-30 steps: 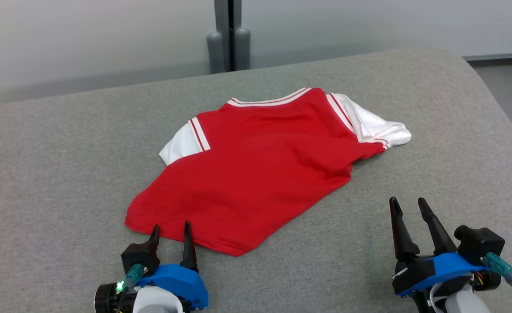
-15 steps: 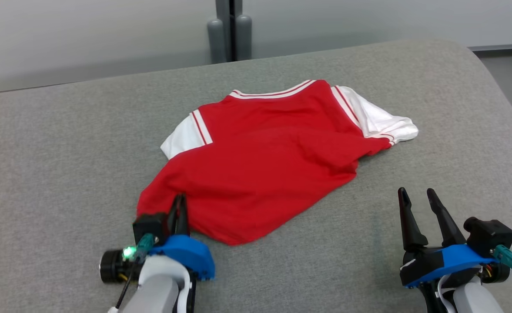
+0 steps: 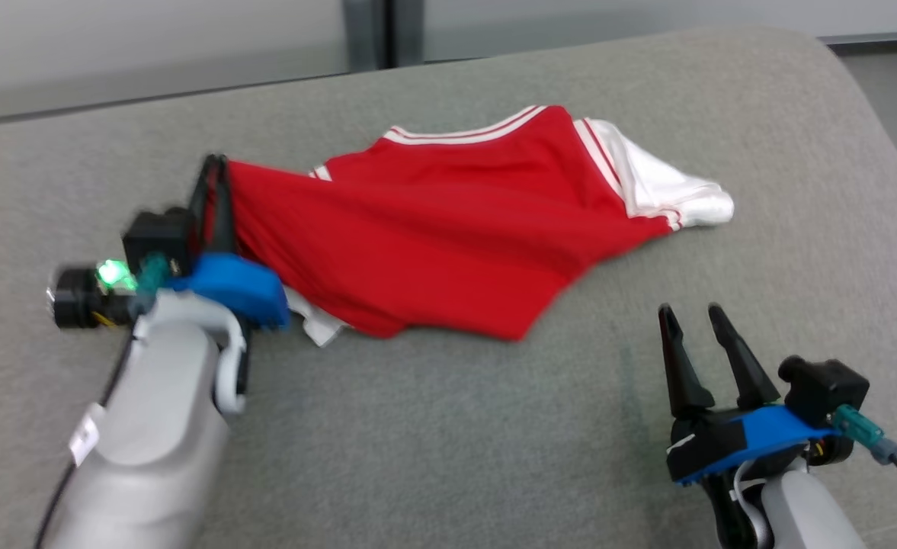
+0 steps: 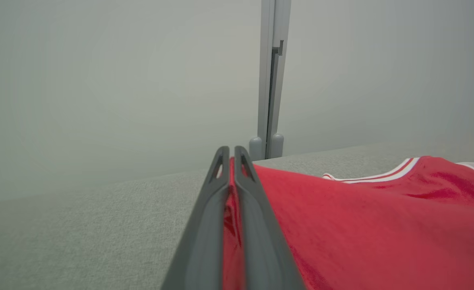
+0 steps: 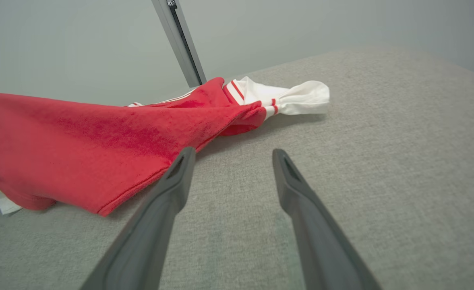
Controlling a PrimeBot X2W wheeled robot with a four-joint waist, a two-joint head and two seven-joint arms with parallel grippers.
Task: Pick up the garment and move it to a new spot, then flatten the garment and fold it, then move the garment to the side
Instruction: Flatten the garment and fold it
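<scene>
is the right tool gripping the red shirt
No, in the head view the right tool has its fingers spread apart over the grey cushion, well short of the red garment.

No text, number, brand or sign can be read. The garment (image 3: 448, 236) carries plain white-and-red stripes (image 3: 463, 136) without visible lettering. A small white label (image 3: 84, 438) on the forearm (image 3: 155, 412) behind the left hand (image 3: 214, 162) is too blurred to read.

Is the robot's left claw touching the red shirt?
Touching. The left wrist view shows the left gripper shut on the red shirt, with the cloth pinched between its two fingers.
</scene>
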